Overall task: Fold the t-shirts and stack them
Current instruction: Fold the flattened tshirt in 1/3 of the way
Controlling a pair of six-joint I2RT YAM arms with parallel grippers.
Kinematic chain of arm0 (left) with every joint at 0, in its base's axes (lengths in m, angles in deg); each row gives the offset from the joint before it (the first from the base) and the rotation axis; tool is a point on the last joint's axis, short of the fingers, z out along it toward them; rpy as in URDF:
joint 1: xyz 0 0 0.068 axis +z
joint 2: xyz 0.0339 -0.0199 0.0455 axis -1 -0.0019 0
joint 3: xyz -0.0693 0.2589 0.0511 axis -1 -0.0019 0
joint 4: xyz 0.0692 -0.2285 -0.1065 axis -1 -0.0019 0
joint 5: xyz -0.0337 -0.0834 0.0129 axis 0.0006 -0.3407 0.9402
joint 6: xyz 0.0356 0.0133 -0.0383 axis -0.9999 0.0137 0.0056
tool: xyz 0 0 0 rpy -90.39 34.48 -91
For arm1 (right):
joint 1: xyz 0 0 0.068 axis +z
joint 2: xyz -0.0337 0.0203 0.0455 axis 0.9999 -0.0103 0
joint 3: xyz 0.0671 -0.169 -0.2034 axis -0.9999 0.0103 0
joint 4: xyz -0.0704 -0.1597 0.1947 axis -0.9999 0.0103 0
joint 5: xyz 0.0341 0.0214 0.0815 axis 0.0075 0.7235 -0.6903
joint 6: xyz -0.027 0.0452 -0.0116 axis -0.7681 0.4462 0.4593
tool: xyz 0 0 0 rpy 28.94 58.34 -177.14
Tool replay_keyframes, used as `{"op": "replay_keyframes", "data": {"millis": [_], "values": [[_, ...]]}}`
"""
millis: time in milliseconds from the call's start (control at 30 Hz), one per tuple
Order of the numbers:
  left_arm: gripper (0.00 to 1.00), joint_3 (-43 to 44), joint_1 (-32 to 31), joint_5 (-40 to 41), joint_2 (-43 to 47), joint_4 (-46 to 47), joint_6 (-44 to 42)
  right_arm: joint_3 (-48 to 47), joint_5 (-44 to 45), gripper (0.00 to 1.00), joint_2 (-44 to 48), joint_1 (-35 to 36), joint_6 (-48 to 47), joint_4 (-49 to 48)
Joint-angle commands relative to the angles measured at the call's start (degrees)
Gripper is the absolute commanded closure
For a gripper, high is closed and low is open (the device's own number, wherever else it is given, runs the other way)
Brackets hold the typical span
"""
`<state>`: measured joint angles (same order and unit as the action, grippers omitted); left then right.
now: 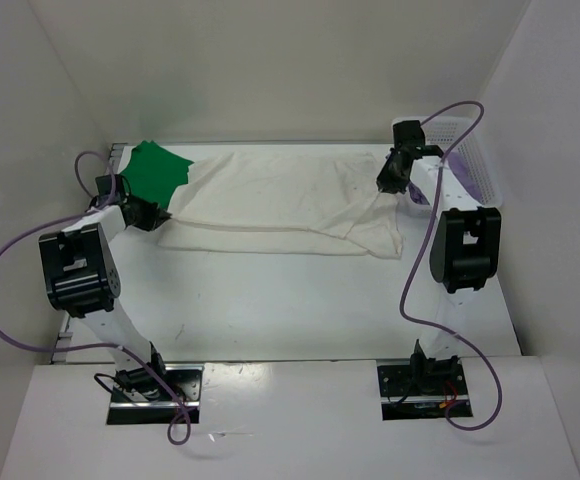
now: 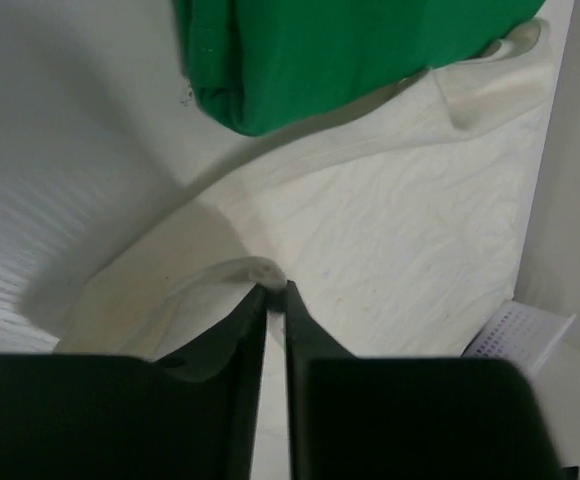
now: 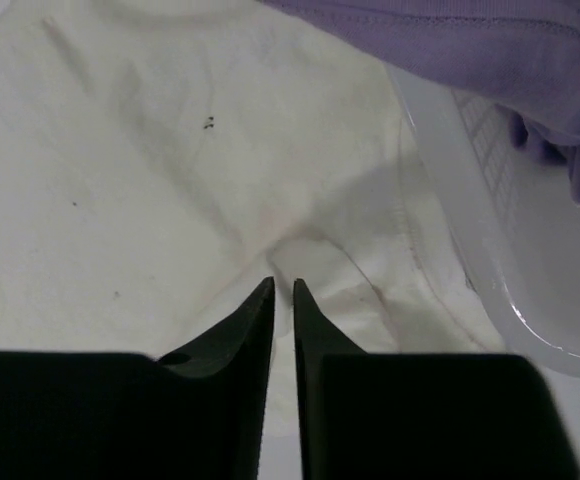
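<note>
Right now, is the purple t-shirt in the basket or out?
In, mostly: the lavender t-shirt sits in the white lattice basket, part draped over its rim.

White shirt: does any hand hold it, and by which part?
Cannot be told. The left hand touches a raised edge fold of the white shirt; the right hand has jaws slightly apart above it.

Three t-shirts point(image 1: 158, 170) point(image 1: 270, 195) point(image 3: 450, 40) — one basket point(image 1: 467, 130) — two pincers point(image 1: 162, 215) point(image 1: 382, 187)
</note>
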<state>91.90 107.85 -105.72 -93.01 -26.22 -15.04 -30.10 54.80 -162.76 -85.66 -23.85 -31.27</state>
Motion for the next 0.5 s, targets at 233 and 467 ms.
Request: {"op": "replay_keyframes", "data": {"millis": [233,467], "values": [[0.55,-6.1,-0.3,8.4,13.3,0.8,-1.1,-3.7,-1.2,0.67,8.2,-0.6,-0.7,-1.5],[0.71,-16.4,0.5,7.4,18.4,-1.0,-2.7,22.1,-9.1,1.0,24.4,-0.6,0.4,-5.0]]}}
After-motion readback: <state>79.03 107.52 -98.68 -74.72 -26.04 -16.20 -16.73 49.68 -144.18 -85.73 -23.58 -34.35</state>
